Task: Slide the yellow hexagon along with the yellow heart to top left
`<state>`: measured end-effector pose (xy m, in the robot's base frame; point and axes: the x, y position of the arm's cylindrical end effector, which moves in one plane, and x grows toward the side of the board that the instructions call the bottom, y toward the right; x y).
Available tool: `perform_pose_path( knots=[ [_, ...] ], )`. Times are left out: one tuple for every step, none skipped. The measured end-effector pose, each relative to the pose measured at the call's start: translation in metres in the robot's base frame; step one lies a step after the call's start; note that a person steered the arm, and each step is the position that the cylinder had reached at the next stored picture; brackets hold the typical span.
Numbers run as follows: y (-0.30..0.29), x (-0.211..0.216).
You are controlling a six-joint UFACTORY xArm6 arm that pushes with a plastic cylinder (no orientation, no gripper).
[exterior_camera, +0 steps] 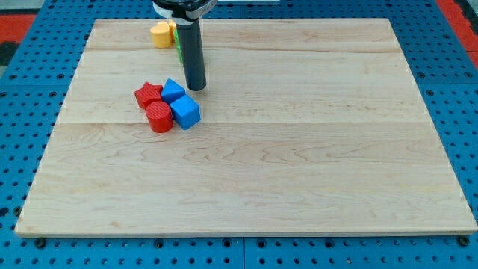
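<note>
One yellow block, its shape unclear from here, is sitting at the back left of the board, so we are judging the task close to done. We are holding our bare rod, nothing clamped, with my tip just right of the blue blocks and red blocks. The rod is hiding a green sliver, and we can pick out a second yellow piece.

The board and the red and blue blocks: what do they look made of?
Board: looks like pale wood, matte, with visible grain and plank seams. Red blocks and blue blocks: probably plastic or painted wood; solid colour, smooth faces, slight sheen. My tip stands just right of the upper blue block.
</note>
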<state>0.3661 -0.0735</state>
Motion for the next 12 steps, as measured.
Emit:
perform_pose_path(
  knots=[
    [0.0,0.0],
    [0.023,0.0],
    [0.069,-0.02],
    [0.073,-0.054],
    [0.072,-0.086],
    [0.075,-0.105],
    [0.075,-0.119],
    [0.069,-0.137],
    [0.053,-0.149],
    [0.031,-0.155],
    [0.001,-0.156],
    [-0.028,-0.156]
  ],
)
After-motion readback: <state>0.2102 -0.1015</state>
